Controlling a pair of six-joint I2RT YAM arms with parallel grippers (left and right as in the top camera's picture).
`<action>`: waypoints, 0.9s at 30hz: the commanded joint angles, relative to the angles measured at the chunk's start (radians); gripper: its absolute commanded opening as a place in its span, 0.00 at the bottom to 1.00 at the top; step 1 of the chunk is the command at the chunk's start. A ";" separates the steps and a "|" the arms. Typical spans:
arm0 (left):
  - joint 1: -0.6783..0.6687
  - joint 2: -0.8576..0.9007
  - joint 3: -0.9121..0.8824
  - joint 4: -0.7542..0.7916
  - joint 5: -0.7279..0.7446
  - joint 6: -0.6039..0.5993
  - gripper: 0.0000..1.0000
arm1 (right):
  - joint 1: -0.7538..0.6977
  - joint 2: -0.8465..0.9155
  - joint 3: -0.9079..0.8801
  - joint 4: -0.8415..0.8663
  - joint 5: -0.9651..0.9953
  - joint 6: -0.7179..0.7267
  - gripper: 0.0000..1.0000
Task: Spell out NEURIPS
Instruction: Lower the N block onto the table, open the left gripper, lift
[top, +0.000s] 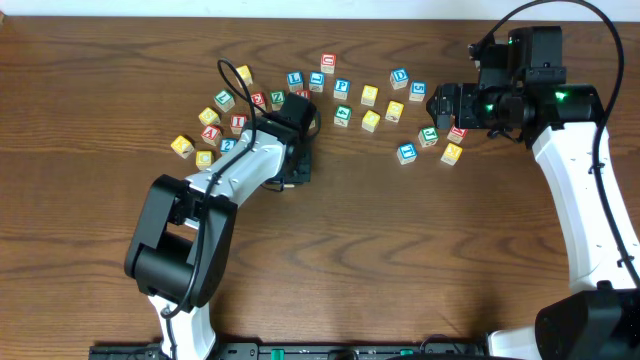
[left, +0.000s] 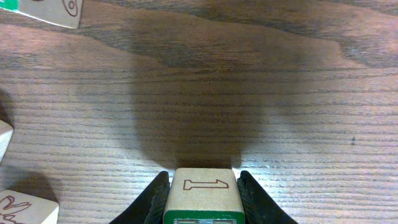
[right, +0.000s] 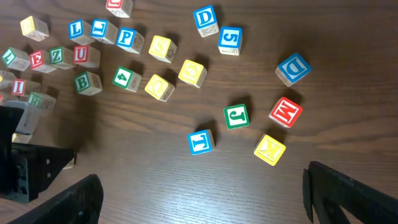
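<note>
wooden cube (left: 207, 191) inside left claw (left: 203, 182)

Letter cubes (top: 342, 88) lying scattered in loose arc across far half of wooden bench (top: 400, 260). Left arm (top: 235, 170) reaching into left cluster, left end effector (top: 298, 108) sitting among cubes. Right end effector (top: 438, 103) hovering far right, near blue cube (top: 406, 153) and yellow cube (top: 452, 153).

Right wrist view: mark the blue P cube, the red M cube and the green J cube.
blue P cube (right: 126, 38), right wrist view, top face, on the letter.
red M cube (right: 285, 112), right wrist view, top face, on the letter.
green J cube (right: 236, 116), right wrist view, top face, on the letter.
</note>
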 joint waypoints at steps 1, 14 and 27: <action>-0.015 0.007 -0.014 -0.004 -0.002 0.017 0.26 | -0.003 0.000 0.018 -0.001 -0.003 0.010 0.99; -0.018 0.007 -0.016 -0.014 -0.002 0.016 0.26 | -0.003 0.000 0.018 -0.001 -0.003 0.010 0.99; -0.018 0.025 -0.016 0.000 -0.003 0.017 0.26 | -0.003 0.000 0.018 -0.001 -0.003 0.010 0.99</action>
